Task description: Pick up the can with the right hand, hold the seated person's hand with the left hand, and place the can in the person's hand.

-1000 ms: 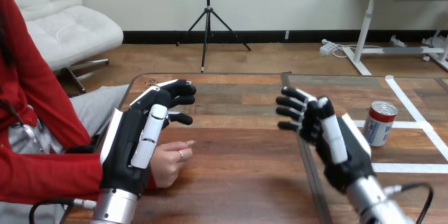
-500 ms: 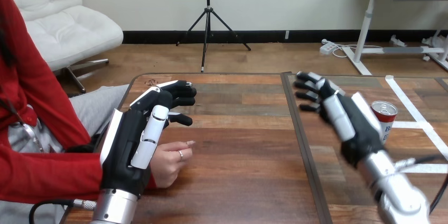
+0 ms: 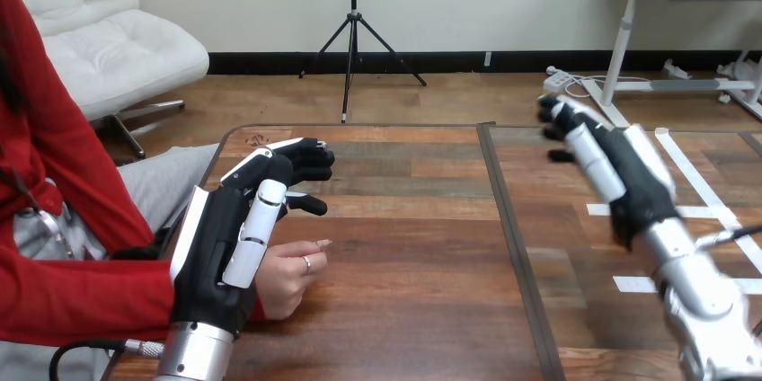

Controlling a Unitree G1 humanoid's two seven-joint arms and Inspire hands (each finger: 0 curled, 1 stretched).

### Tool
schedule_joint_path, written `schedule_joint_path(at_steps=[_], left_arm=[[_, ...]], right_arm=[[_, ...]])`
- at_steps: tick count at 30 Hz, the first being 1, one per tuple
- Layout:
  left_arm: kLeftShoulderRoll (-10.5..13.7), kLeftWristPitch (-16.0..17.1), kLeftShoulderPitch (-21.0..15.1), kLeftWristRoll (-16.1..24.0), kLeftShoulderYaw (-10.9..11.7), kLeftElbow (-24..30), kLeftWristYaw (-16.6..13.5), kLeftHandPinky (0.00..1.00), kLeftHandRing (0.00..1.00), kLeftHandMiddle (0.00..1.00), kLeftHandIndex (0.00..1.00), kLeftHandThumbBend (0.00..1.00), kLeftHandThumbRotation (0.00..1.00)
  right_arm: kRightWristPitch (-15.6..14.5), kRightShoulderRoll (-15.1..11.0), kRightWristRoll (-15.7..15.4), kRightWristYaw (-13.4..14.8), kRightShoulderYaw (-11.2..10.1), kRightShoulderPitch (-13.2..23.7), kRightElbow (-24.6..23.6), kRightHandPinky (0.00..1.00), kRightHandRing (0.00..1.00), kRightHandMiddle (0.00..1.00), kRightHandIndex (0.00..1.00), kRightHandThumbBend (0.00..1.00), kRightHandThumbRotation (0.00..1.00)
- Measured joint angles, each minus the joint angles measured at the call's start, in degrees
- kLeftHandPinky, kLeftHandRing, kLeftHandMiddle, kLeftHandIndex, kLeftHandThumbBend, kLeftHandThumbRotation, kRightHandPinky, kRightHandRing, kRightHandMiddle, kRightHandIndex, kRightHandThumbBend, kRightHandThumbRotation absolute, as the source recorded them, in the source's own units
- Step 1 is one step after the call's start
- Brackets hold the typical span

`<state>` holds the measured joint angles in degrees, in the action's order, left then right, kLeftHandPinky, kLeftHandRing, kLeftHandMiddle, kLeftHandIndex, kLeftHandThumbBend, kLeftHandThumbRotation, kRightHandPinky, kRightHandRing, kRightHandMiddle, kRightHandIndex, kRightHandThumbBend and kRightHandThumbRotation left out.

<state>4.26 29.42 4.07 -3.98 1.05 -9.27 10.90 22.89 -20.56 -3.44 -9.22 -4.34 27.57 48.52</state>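
My right hand [image 3: 620,170] is raised over the right half of the table, fingers relaxed and open, pointing away and to the left. The can is hidden behind this hand and its wrist. My left hand [image 3: 235,237] hovers open at the table's left side, fingers stretched forward. Just beneath and beside it lies the person's hand [image 3: 289,275], loosely curled on the wood near the table's left edge. My left hand's fingers are not curled round the person's hand; whether the two touch I cannot tell.
White tape lines [image 3: 710,185] mark the right part of the wooden table [image 3: 404,264]. A dark seam [image 3: 509,219] runs front to back through the tabletop's middle. The person's red sleeve [image 3: 81,296] rests along the left edge.
My right hand has swung right and farther away, moving over the spot where the can stood and covering it. My left hand and the person's hand have not moved.
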Motion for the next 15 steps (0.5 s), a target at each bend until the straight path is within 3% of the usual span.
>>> schedule_joint_path(at_steps=[15], left_arm=[[0.0,0.0,0.0,-0.1,0.0,0.0,0.4,0.54,0.7,0.7,0.67,0.46,0.88]], right_arm=[[0.3,-3.3,-5.3,5.7,0.6,8.7,11.6,0.84,0.9,0.9,0.89,0.8,1.0]])
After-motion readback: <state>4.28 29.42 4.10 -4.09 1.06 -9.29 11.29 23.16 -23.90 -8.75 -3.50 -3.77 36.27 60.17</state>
